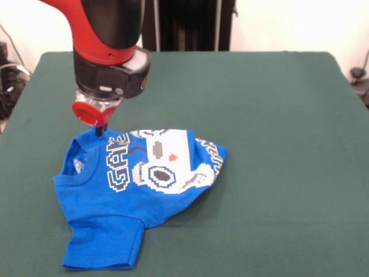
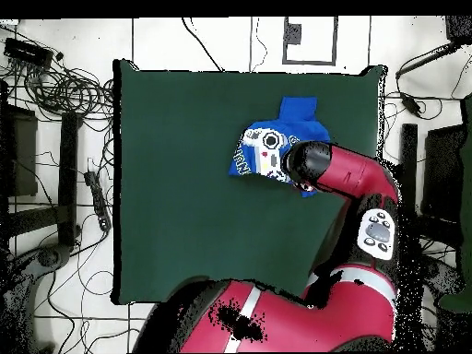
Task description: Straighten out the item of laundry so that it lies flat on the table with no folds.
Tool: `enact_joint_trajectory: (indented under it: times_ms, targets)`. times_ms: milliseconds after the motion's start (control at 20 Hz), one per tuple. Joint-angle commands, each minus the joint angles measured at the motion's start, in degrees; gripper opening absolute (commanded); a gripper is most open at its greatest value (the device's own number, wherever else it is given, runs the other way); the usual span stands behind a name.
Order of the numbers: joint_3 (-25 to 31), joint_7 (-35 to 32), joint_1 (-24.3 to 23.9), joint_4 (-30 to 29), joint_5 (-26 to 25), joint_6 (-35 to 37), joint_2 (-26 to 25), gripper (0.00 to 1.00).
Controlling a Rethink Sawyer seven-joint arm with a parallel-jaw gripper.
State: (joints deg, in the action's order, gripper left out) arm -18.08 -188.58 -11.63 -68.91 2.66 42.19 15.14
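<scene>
My fingers (image 1: 99, 130) are down at the far left edge of the shirt (image 1: 135, 190), by the collar side, and only a dark tip shows under the red cap, so I cannot tell how far open they are or whether they have any cloth. The shirt sits on the left half of the desk (image 1: 277, 115) in the front view, bunched, with its print facing up and its right part rumpled and folded under near the lettering. From above my arm hides much of it; what shows lies near the desk's top right area (image 2: 277, 147). To do this step well, I judge I should pinch just one layer at the edge, lift only a little, and draw outward away from the bulk, slowly, so the folded part slides open rather than dragging the whole shirt along. In the front view its long axis seems to run from the neck opening at the left toward the crumpled hem at the right, one sleeve pointing toward the near edge.
</scene>
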Motion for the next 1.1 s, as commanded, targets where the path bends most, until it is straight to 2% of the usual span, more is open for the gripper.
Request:
enact_joint_trajectory:
  times_ms: [50,250,450,650,800,1100]
  targets:
    - [4.41,0.25,1.44,6.01,0.70,8.97,-6.02,0.00]
    - [4.44,-0.54,1.83,8.60,1.03,10.72,-7.28,0.00]
    - [4.92,-1.70,1.87,9.48,1.26,7.78,-9.76,0.00]
    - [5.86,-0.98,1.32,7.34,0.86,2.04,-11.16,0.00]
    - [6.91,0.24,0.72,3.62,0.42,-2.46,-10.97,0.00]
    - [6.52,0.08,1.10,0.10,-0.55,-5.82,-11.21,0.00]
